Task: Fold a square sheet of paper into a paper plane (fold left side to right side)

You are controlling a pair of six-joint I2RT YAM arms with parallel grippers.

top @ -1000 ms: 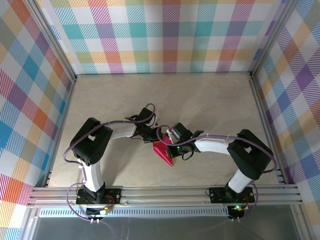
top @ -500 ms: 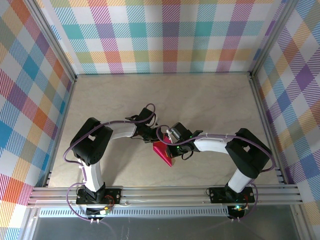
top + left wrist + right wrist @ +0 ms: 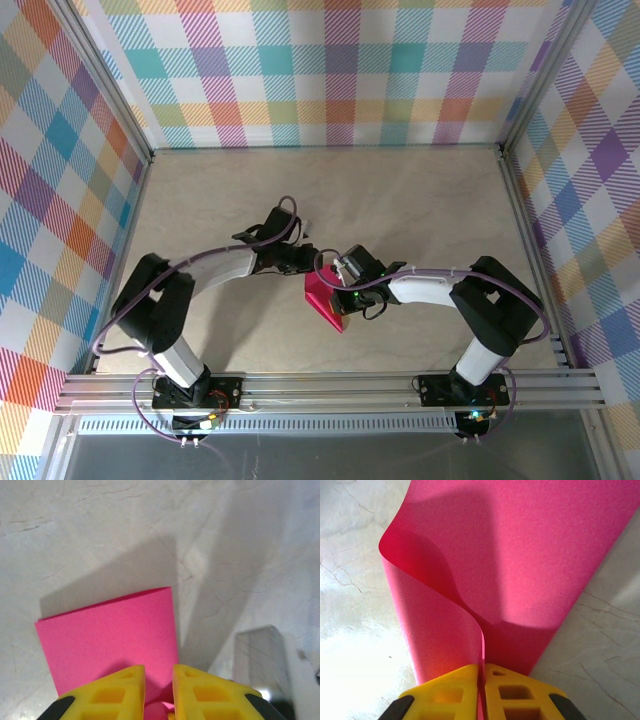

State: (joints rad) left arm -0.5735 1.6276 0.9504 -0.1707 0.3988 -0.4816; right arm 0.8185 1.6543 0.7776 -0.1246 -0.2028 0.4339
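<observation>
The square sheet of paper is magenta-pink and lies bent over on itself at the table's middle, its fold rounded and not pressed flat. In the right wrist view the paper curls up in a loop. My right gripper is shut on its two gathered edges. In the top view the right gripper sits at the paper's right side. My left gripper is at the paper's upper left. Its yellow fingers stand a little apart over the paper, so the left gripper is open.
The pale marbled table is ringed by an aluminium frame and checked walls. A grey part of the right gripper stands close to the right of the left fingers. Bare table lies behind and to both sides of the arms.
The left gripper's jaws have parted off the paper, and the left arm's elbow has swung out to the left. The right gripper keeps its hold and place.
</observation>
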